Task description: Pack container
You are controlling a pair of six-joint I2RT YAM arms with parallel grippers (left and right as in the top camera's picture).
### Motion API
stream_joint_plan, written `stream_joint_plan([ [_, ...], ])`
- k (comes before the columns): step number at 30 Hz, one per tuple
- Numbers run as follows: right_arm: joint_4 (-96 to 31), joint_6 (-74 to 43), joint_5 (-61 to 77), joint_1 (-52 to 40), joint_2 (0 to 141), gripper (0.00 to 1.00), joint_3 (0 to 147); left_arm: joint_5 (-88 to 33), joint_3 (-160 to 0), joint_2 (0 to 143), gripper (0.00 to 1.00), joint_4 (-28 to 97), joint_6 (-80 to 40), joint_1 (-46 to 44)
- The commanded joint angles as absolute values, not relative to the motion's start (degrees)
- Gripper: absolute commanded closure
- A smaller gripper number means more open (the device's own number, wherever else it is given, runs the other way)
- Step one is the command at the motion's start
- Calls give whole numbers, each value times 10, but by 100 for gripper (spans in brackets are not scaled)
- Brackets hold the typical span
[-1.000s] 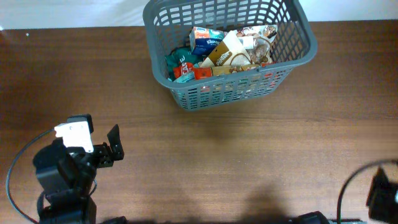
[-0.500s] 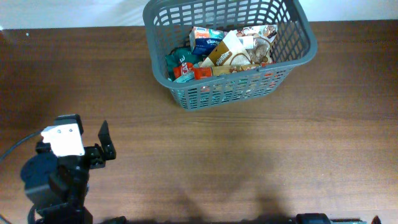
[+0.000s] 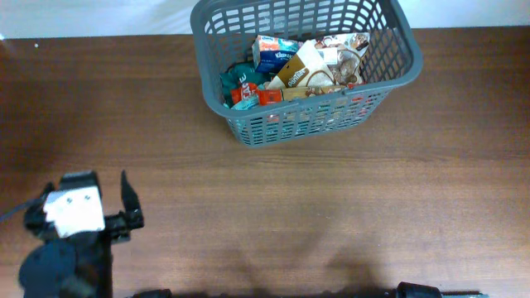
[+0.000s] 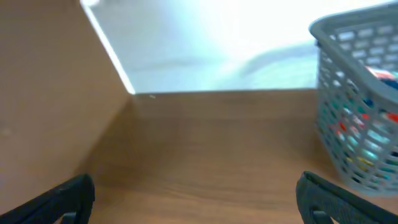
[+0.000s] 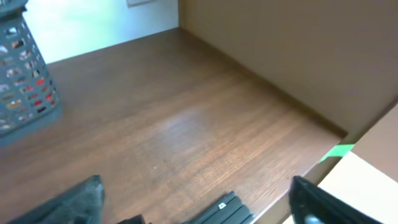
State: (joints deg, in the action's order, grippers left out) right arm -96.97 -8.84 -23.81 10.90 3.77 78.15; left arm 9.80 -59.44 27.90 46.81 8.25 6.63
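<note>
At 12 to 1 o'clock, overhead view: container (image 3: 308,124) on table (image 3: 348,207), packets (image 3: 298,68) heaped inside, below rim. Left gripper (image 3: 103,186) at 8 o'clock, jaws spread, empty; right arm out of frame.

Left wrist view: left gripper (image 4: 196,199) wide apart, nothing between; container (image 4: 354,112) at 3 o'clock, well apart.

Right wrist view: right gripper (image 5: 193,202) splayed, empty; container (image 5: 25,81) at 10 o'clock.

Judgement: packing likely done. Park arms away from container, no nudging.

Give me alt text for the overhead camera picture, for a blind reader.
A dark grey lattice basket full of colourful grocery packets stands at the far side of a brown wooden table. The left arm's open end effector is empty near the front left corner.
</note>
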Motion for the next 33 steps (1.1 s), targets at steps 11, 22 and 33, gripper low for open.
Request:
stream_joint_plan([
  [11, -973, -95, -225, 110, 33, 1, 761, 155, -620, 256, 1, 474, 100, 63],
  [22, -973, -95, -225, 105, 33, 1, 761, 133, -620, 256, 1, 436, 99, 63],
  [33, -973, -95, -225, 105, 33, 1, 761, -160, -620, 256, 1, 431, 99, 63],
])
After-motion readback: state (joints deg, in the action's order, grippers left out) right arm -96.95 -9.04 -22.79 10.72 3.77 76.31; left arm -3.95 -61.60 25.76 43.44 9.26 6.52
